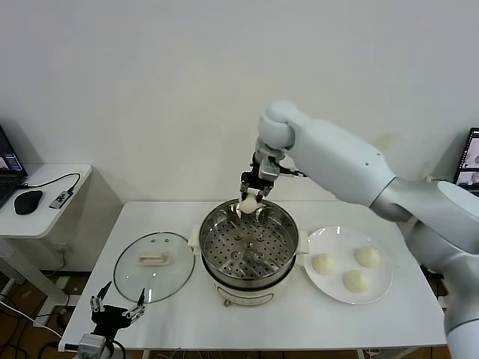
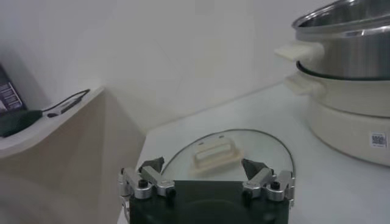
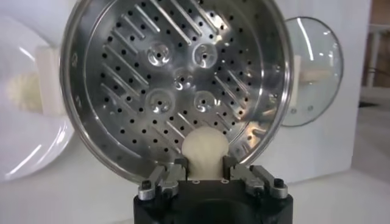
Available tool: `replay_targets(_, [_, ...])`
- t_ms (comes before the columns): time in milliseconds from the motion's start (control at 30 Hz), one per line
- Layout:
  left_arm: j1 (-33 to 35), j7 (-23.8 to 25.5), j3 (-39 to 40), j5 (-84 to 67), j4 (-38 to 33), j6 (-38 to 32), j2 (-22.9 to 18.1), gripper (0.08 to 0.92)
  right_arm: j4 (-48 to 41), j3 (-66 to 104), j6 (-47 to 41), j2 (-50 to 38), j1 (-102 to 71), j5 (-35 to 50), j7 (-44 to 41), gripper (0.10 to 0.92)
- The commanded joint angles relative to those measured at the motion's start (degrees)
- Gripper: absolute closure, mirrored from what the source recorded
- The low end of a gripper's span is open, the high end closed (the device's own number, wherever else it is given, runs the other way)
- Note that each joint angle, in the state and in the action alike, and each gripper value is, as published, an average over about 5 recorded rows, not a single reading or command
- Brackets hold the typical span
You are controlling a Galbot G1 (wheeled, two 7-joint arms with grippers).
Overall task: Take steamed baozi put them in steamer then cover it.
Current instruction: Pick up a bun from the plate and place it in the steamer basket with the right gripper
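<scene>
My right gripper [image 1: 250, 202] is shut on one cream-white baozi [image 1: 248, 203] and holds it above the far rim of the steel steamer [image 1: 275, 263]. In the right wrist view the baozi [image 3: 205, 152] sits between the fingers over the empty perforated floor of the steamer [image 3: 122, 91]. Three more baozi [image 1: 323, 264] [image 1: 367, 256] [image 1: 354, 280] lie on the white plate [image 1: 382, 292] right of the pot. The glass cover [image 1: 172, 283] with its cream handle lies flat on the table left of the pot. My left gripper [image 1: 117, 311] is open and empty at the table's front left, just before the cover [image 2: 268, 143].
A side desk [image 1: 45, 196] with a mouse and cables stands left of the white table [image 1: 299, 321]. The pot's cream base [image 2: 347, 122] stands close to the cover. A laptop screen [image 1: 471, 157] shows at the far right.
</scene>
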Motion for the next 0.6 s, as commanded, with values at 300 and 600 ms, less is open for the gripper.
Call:
replay_targets(300, [-0.5, 0.0, 0.5, 0.0, 1.4, 0.0, -0.3, 0.177, -3.1, -0.7, 2.2, 2.4, -2.5, -3.2, 1.4, 0.637])
replay_targets(600, [-0.8, 0.0, 0.5, -0.1, 2.1, 0.0, -0.3, 0.177, -4.5, -0.8, 2.2, 2.5, -4.6, -4.7, 1.5, 0.635])
